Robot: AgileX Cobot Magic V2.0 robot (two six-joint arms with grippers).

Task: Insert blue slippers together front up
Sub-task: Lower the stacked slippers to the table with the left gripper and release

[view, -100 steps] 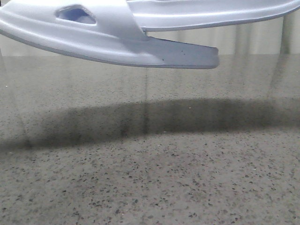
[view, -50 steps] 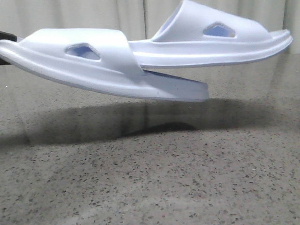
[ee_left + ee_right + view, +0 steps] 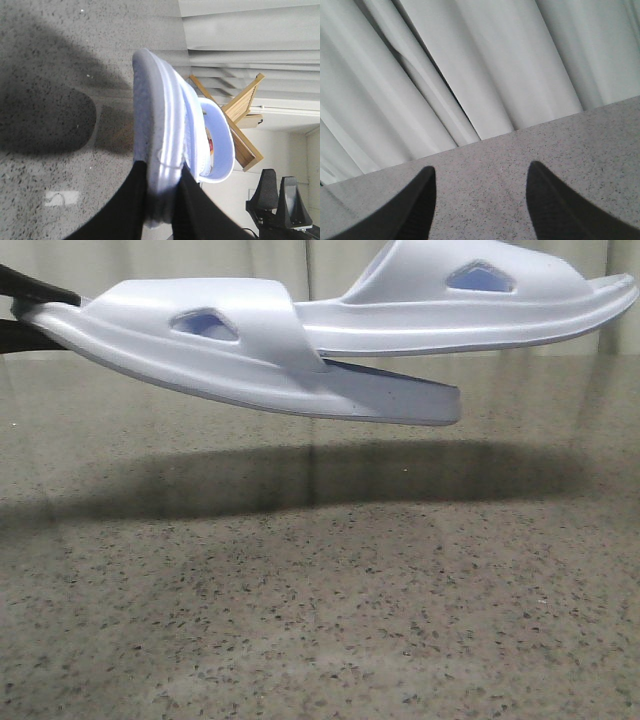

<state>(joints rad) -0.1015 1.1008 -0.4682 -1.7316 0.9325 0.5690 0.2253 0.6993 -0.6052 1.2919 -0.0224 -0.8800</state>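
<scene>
Two pale blue slippers are pushed together and hang in the air above the table. In the front view the near slipper points left, and its strap overlaps the sole of the far slipper. My left gripper is shut on the near slipper's end at the far left. In the left wrist view my left gripper clamps the slipper's sole edge-on, and the other slipper's strap shows behind it. My right gripper is open and empty over bare table, with no slipper in its view.
The speckled stone table carries the slippers' shadow. Pale curtains hang behind the table. In the left wrist view a wooden rack and black equipment stand beyond the table, and a white mark lies on it.
The joined slippers came down from the top of the front view, then rose slightly and shifted right. The left gripper's fingers now show at the left edge.
</scene>
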